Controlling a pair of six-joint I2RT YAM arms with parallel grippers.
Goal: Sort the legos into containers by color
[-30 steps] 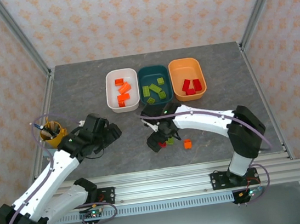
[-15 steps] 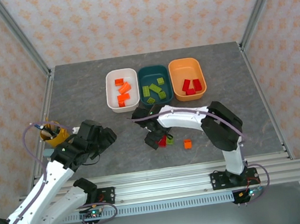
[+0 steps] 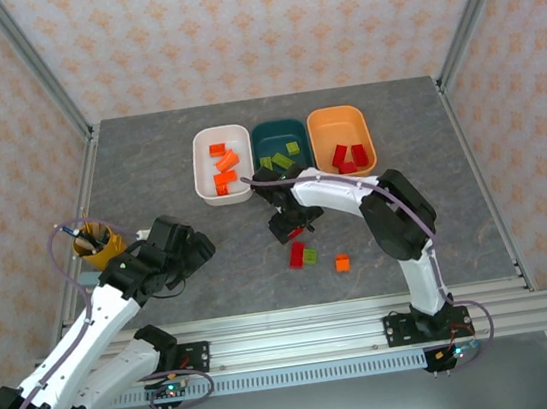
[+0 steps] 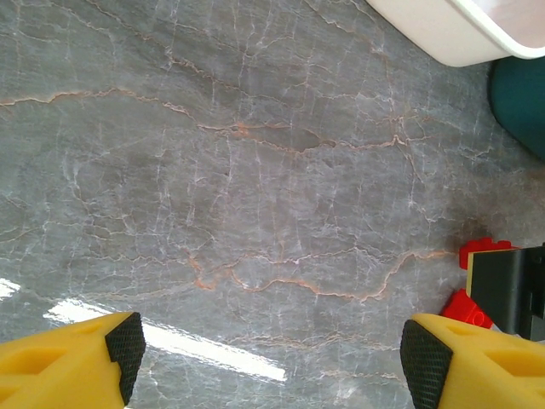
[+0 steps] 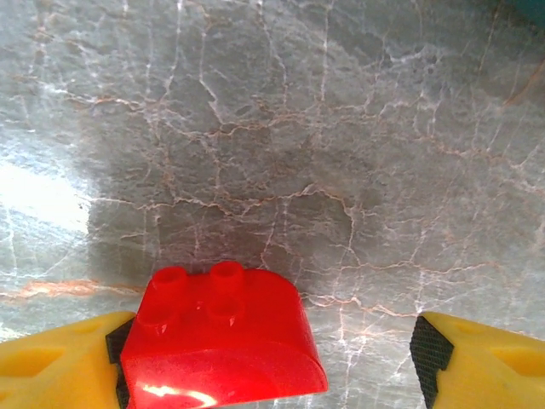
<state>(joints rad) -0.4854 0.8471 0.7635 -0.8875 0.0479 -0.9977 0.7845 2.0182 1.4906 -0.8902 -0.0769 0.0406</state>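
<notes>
jaws of the right gripper [image 3: 292,228] stood wide apart, a red brick [image 5: 217,336] touching only one pad; whether it lay on the table [image 5: 341,128] or hung clear i could not tell. left gripper [image 4: 272,349] gaped over bare table, the white bin [image 4: 443,30] cut off at the frame's corner. right arm [image 3: 354,199] hid the near end of the teal bin [image 3: 279,128], three loose legos [image 3: 297,254] lying close by its gripper.

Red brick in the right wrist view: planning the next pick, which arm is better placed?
Right. The right gripper, open, has the red brick between its fingers; the left gripper hovers open farther off, over the table.
</notes>
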